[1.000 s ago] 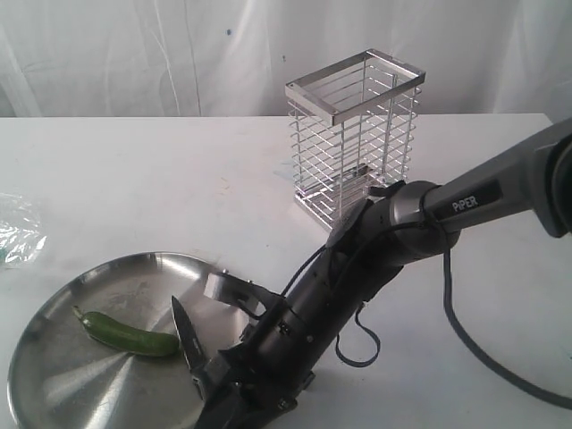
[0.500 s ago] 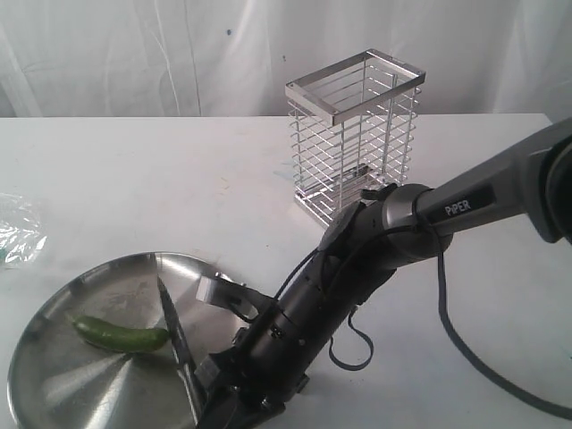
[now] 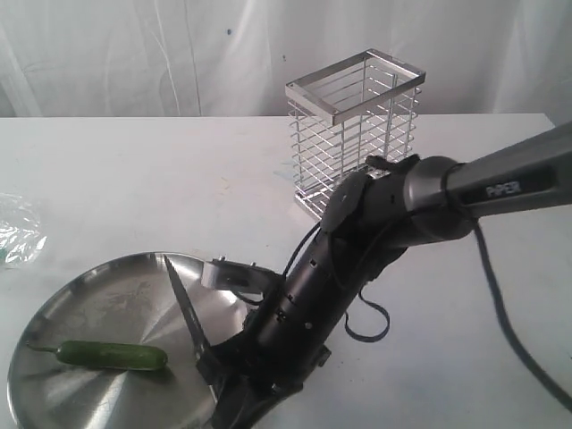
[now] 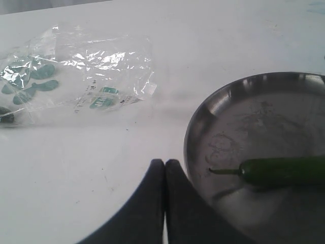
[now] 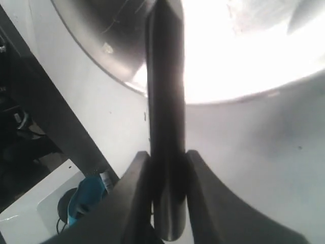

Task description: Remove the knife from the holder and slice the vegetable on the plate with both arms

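The vegetable (image 3: 112, 355) is a slim green one lying on the steel plate (image 3: 89, 286) near its middle. Its stem (image 4: 223, 171) points at my left gripper (image 4: 165, 162), which is shut and empty just outside the plate's rim (image 4: 195, 122). The left gripper does not show in the exterior view. My right gripper (image 3: 214, 371) is shut on the black handle (image 5: 165, 101) of the knife. The dark blade (image 3: 185, 308) slants up over the plate's right side, a little apart from the vegetable (image 4: 284, 170). The wire holder (image 3: 353, 134) stands empty behind.
A crumpled clear plastic bag (image 4: 76, 76) lies on the white table left of the plate, also seen at the exterior view's left edge (image 3: 18, 232). The right arm (image 3: 375, 232) stretches from the right across the table in front of the holder.
The vegetable has slid toward the plate's front and left and now lies almost level. The knife blade has swung back, its tip higher and farther away. The right arm's elbow has risen.
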`<move>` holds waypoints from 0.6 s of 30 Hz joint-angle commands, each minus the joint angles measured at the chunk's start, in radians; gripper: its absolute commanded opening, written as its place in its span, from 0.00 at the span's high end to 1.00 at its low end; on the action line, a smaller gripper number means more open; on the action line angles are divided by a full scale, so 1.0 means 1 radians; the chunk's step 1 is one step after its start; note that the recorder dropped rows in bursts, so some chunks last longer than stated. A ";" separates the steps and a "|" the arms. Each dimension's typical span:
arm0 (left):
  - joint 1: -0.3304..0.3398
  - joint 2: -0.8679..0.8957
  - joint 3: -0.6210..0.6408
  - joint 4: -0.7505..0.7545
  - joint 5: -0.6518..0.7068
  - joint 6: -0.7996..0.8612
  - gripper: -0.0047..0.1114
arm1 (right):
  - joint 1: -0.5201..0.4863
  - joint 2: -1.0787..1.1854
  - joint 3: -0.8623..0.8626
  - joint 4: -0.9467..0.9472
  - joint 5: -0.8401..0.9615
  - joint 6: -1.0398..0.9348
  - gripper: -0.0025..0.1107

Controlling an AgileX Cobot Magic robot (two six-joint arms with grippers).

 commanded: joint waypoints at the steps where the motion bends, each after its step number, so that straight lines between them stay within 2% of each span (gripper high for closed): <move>1: -0.005 -0.005 0.004 -0.002 0.001 -0.009 0.96 | -0.002 -0.125 0.003 -0.149 0.059 0.131 0.94; 6: -0.005 -0.005 0.004 -0.002 0.001 -0.009 0.96 | 0.025 -0.263 0.003 -0.457 0.182 0.324 0.94; 10: -0.019 -0.017 0.004 -0.002 0.003 -0.009 0.96 | 0.158 -0.286 0.003 -0.502 0.167 0.413 0.94; 15: -0.023 -0.021 0.004 -0.002 0.000 -0.009 0.96 | 0.287 -0.278 0.003 -0.474 -0.182 0.690 0.94; 18: -0.023 -0.021 0.004 -0.002 0.000 -0.009 0.96 | 0.301 -0.220 0.003 -0.469 -0.203 0.733 0.94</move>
